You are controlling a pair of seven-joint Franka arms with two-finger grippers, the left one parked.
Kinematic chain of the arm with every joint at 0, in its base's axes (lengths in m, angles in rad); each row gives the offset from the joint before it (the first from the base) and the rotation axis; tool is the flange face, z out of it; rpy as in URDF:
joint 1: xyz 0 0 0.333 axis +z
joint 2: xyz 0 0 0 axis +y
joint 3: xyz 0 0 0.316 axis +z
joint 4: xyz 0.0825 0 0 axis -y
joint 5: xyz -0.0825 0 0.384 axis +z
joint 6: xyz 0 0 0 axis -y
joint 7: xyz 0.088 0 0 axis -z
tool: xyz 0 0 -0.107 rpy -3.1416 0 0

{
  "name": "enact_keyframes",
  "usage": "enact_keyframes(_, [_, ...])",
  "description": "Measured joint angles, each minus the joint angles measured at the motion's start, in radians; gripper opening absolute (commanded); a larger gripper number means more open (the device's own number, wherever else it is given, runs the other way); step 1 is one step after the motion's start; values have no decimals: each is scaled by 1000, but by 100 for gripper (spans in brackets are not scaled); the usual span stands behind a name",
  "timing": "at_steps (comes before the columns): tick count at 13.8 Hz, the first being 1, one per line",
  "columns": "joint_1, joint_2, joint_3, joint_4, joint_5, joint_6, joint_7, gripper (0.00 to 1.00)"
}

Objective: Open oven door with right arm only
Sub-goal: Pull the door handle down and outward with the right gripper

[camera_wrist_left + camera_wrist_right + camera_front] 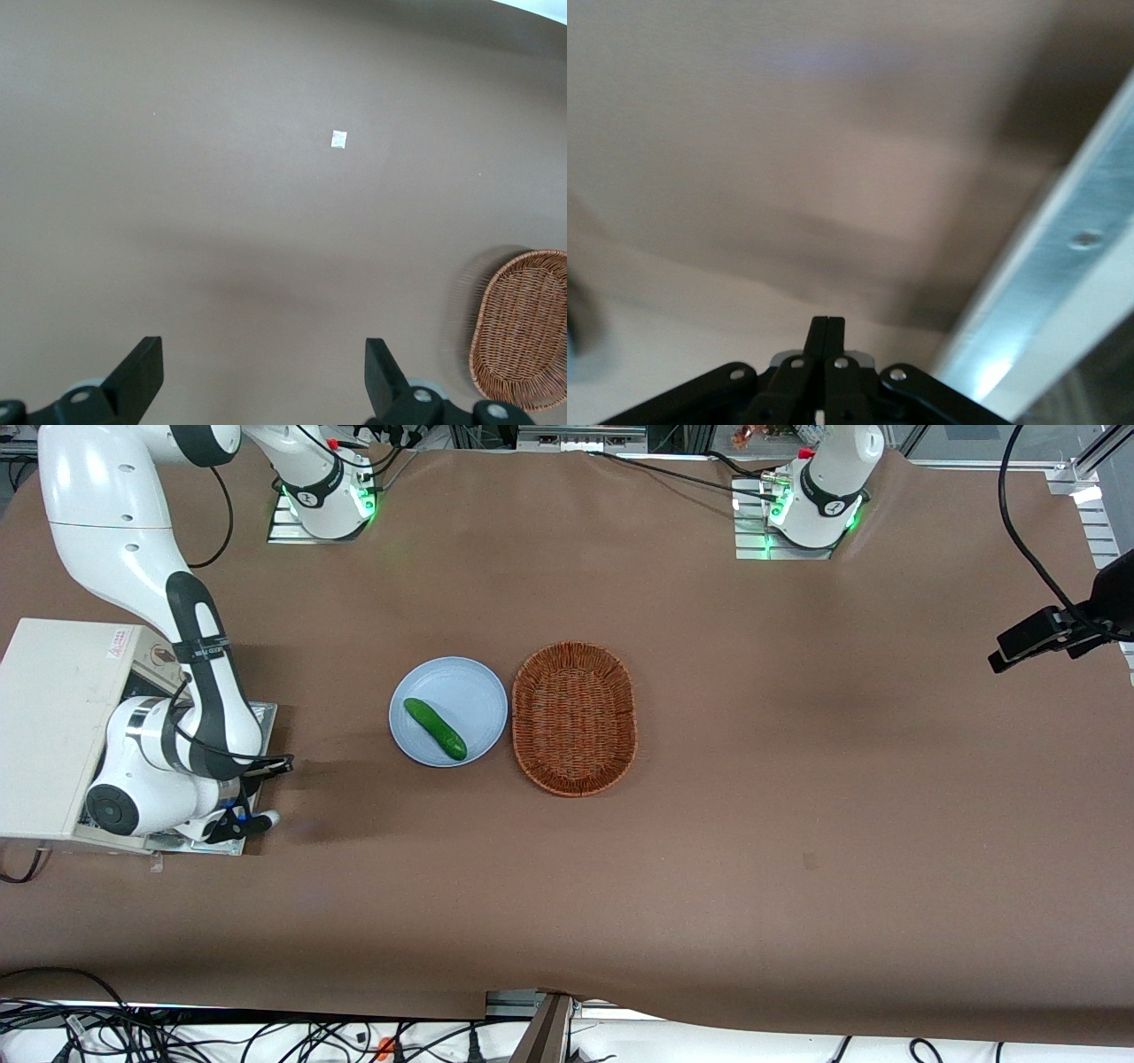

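Note:
The off-white toaster oven [44,717] stands at the working arm's end of the table. Its oven door [264,717] appears to lie folded down, nearly flat in front of the oven, mostly covered by the right arm [204,691]; only parts of the silver frame show. The right arm's gripper [252,821] is low at the door's outer edge, near the middle. In the right wrist view the gripper [827,320] has its fingers pressed together with nothing between them, and the door's silver frame [1063,266] runs beside it. The handle is hidden.
A pale blue plate [443,673] with a green cucumber [434,728] sits mid-table, beside a wicker basket [532,682], which also shows in the left wrist view [523,328]. The parked arm's black gripper hangs at its end of the table.

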Motion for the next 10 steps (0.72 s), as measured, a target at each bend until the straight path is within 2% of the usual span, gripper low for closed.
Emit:
enact_keyframes(4, [51,-1,1,4,37,-3,84,0])
enact_keyframes(5, [58,-2,1,13,37,-3,87,4])
enact_keyframes(6, [60,-3,0,31,37,-12,87,18])
enact_keyframes(8, [59,-7,-6,79,21,-64,81,61])
enact_keyframes(9, [58,-10,-10,100,6,-83,66,100])
enact_keyframes(10, [55,-15,-13,115,-4,-93,44,100])
